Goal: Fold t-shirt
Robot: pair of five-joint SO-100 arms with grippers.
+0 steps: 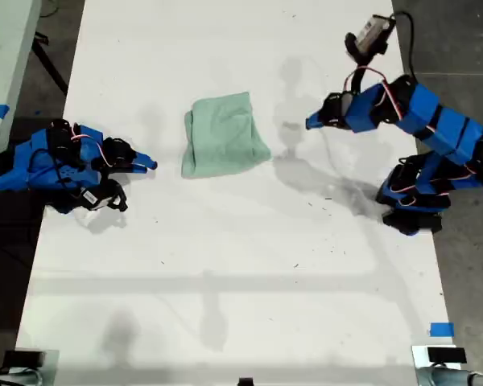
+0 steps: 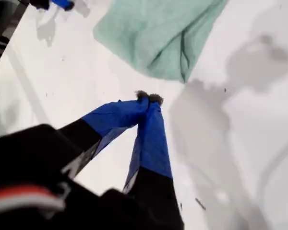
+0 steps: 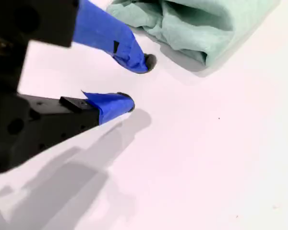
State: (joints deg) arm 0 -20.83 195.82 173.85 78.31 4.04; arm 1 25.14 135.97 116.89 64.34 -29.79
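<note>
Jaws, first: both jaws of my first gripper point(image 2: 149, 98) were pressed together at the tips with nothing between them, hanging above the table point(image 1: 225, 273) just beside the t-shirt point(image 1: 224, 135), on its side toward the exterior view's right.
Jaws, second: my second gripper point(image 3: 138, 82) was parted, its 2 tips apart over bare table and gripping nothing, near the t-shirt's opposite side, toward the exterior view's left.
T-shirt: a pale mint-green bundle, folded over into a compact rough rectangle, lying flat on the white table between the 2 arms and touching neither gripper.
Fold state: layers looked stacked, but the edge nearest my second gripper was rumpled and the outline uneven; the fold seemed largely done rather than neat.
Risk 1: a clenched gripper sweeping toward the bundle could nudge it and slide the layers apart.
Risk 2: pinching only the top layer could lift it alone and undo the fold.
Risk 3: a low approach could drag cloth across the slick tabletop.
</note>
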